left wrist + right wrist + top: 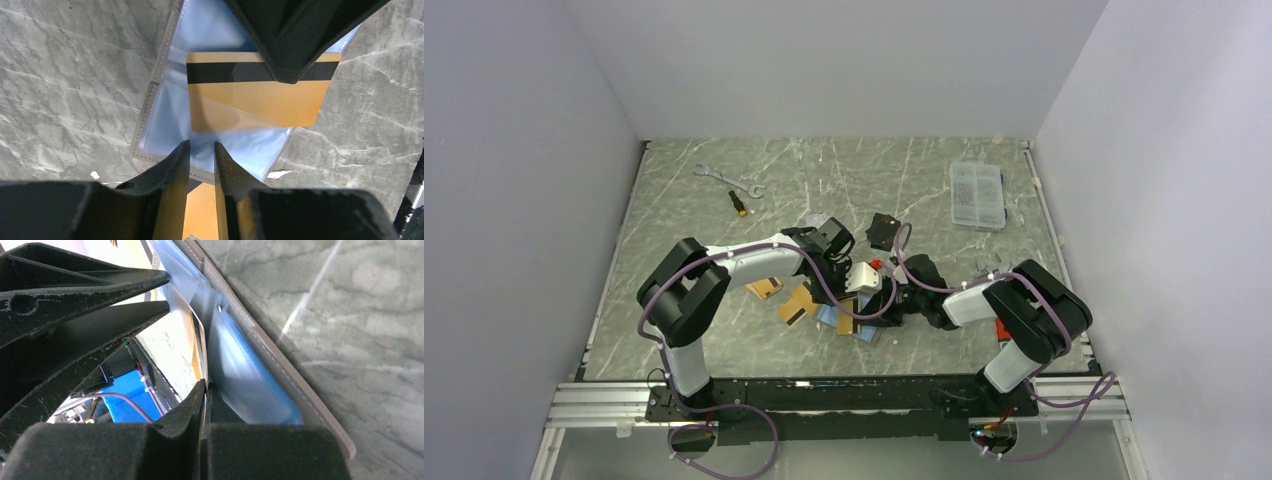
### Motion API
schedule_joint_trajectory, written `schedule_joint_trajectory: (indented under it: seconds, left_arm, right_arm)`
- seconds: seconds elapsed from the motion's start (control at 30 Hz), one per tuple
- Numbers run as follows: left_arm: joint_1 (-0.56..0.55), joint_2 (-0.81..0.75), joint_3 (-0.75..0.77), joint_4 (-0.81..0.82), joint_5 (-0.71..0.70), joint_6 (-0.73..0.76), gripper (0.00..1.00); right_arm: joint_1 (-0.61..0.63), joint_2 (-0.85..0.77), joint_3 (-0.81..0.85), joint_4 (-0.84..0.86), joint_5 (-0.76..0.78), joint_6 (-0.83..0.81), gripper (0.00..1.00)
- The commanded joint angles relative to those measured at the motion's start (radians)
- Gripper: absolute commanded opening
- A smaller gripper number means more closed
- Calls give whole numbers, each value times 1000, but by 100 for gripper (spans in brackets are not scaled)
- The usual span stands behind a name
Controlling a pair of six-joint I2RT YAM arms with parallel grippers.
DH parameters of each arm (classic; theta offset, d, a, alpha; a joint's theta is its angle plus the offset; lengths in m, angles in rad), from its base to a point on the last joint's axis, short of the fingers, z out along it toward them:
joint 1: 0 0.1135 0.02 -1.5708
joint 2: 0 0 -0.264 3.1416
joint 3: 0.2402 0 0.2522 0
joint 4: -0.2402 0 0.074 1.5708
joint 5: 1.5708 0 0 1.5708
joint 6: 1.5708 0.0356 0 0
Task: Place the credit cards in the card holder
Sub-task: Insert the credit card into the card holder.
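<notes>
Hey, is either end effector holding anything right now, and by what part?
The right end effector pinches the gold card by its magnetic-stripe edge, over the card holder. Whether the left end effector grips anything cannot be told.

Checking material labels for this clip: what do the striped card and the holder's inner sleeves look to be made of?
The gold card: likely rigid plastic, satin gold with a glossy black stripe; it looks flat and straight-edged. The sleeves: thin clear bluish plastic film, judging by wrinkles and glare.
</notes>
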Motion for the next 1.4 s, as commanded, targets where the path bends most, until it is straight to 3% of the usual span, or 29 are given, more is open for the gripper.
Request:
schedule_joint_trajectory:
  seconds: [0.0, 0.87, 1.37]
  left_arm:
    - [-3, 12, -53, -72, 2, -3, 28]
    - [-3, 0, -60, -92, 37, 4, 27]
    - [-2, -3, -50, -131, 95, -5, 25]
  right_arm:
    - [-12, -25, -53, -40, 96, 24, 0]
    - [-42, 1, -3, -77, 209, 30, 0]
    - [82, 20, 58, -181, 361, 79, 0]
